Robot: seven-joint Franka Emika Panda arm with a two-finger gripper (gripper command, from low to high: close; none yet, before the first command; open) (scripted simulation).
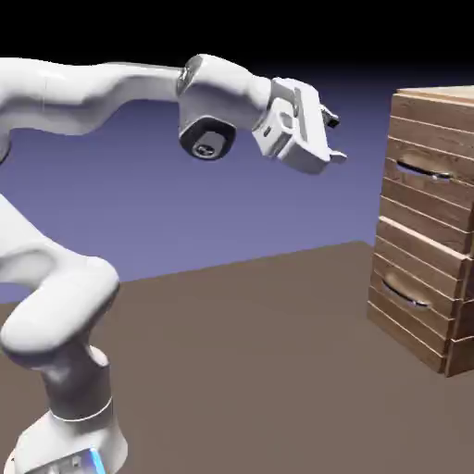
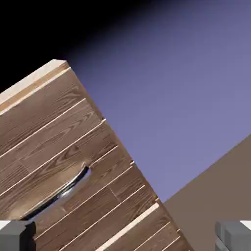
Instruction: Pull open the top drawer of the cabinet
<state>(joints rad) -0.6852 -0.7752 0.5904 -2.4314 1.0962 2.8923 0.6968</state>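
White arm (image 1: 102,88) reaches out level, hand (image 1: 333,137) spread and empty.

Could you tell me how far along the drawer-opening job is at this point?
Nothing is done yet: the top drawer sits flush in the cabinet. In hand: the open end effector hangs in the air, apart from the cabinet, facing it, and the hand view shows the handle ahead. Left: reach the handle, grip it, pull.
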